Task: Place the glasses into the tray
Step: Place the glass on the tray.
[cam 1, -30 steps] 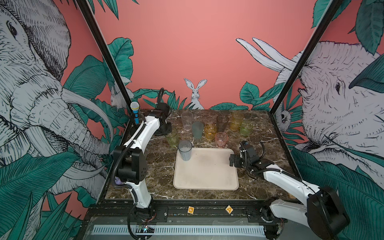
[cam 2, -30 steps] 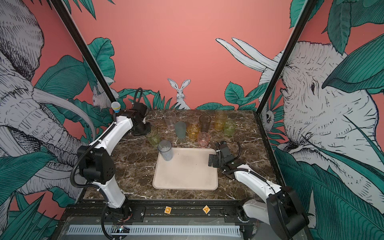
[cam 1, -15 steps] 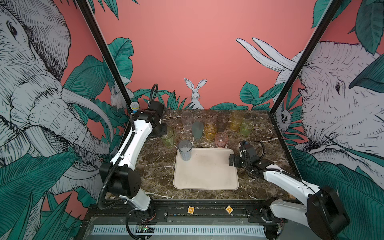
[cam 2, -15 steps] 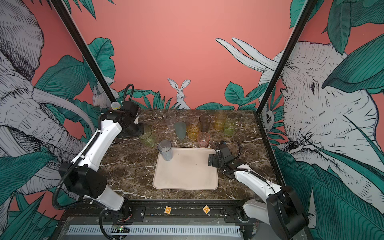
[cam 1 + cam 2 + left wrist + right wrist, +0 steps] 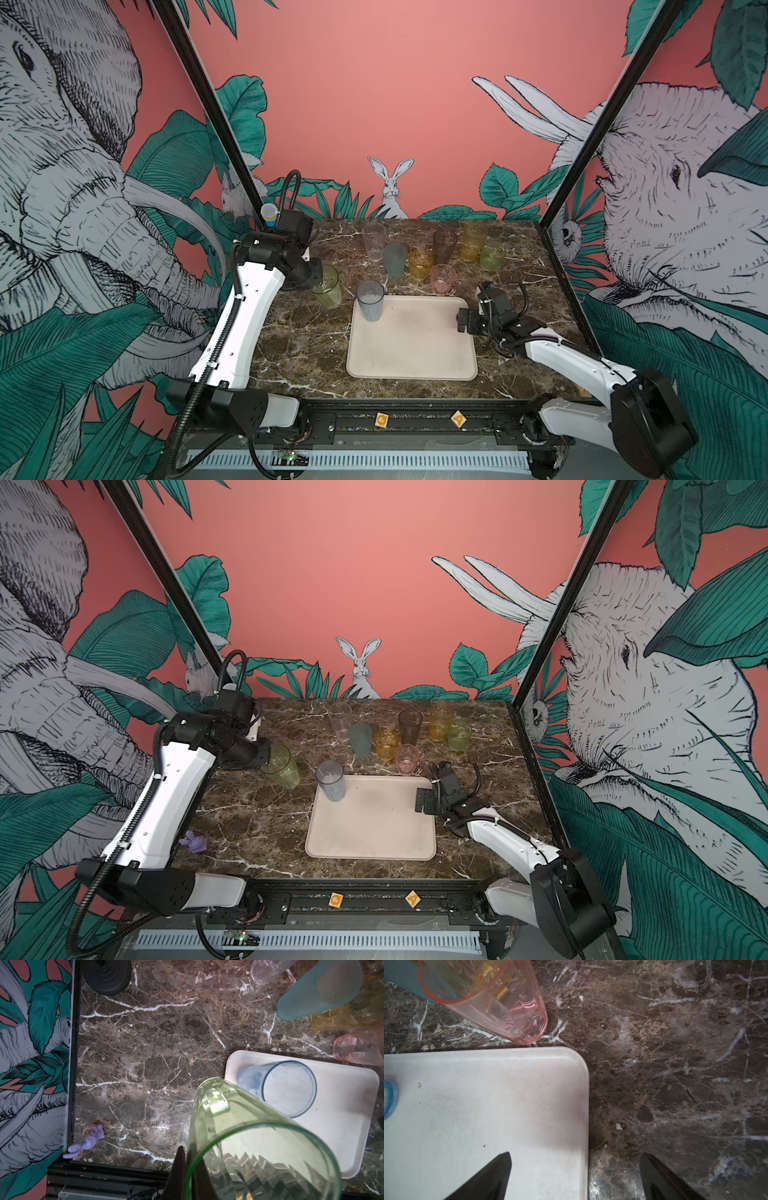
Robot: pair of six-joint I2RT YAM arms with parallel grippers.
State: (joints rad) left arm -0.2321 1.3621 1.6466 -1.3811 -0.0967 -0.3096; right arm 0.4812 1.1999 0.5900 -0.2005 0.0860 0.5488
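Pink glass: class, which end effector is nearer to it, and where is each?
Right. The right end effector hangs open at the tray edge near the pink glass; the left end effector, gripping the green glass, is left of the grey glass.

My left arm [image 5: 245, 320] and right arm [image 5: 577, 365] were glossy white shells linked by chunky black joints, with small dark screws dotting the white. A ribbed black conduit [image 5: 284, 193] ran along the left one, fastened by white ties; a thinner black cable [image 5: 526, 301] curled at the right wrist. My jaws were black and tapered to narrow tips
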